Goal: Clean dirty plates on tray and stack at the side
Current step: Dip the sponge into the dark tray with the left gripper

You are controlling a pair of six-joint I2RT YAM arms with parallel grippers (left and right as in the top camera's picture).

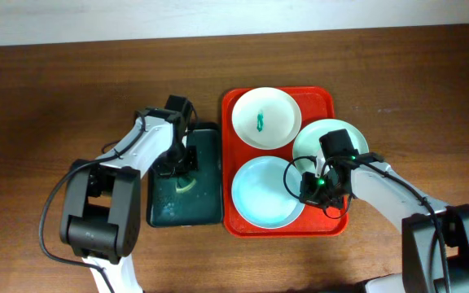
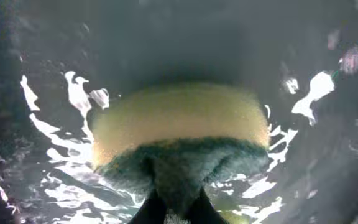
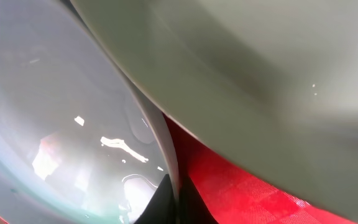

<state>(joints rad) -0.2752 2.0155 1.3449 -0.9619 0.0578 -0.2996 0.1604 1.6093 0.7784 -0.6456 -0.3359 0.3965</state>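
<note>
The red tray holds three plates. The white plate at the back has a teal smear at its centre. The pale blue plate lies at the front left and looks clean and wet. The mint plate lies at the right, partly under my right arm. My right gripper is shut on the pale blue plate's right rim, with the mint plate close above it. My left gripper is shut on a yellow-and-green sponge over the black tray.
The black tray's wet floor lies under the sponge, just left of the red tray. Red tray floor shows between the two plates. Bare wooden table surrounds both trays.
</note>
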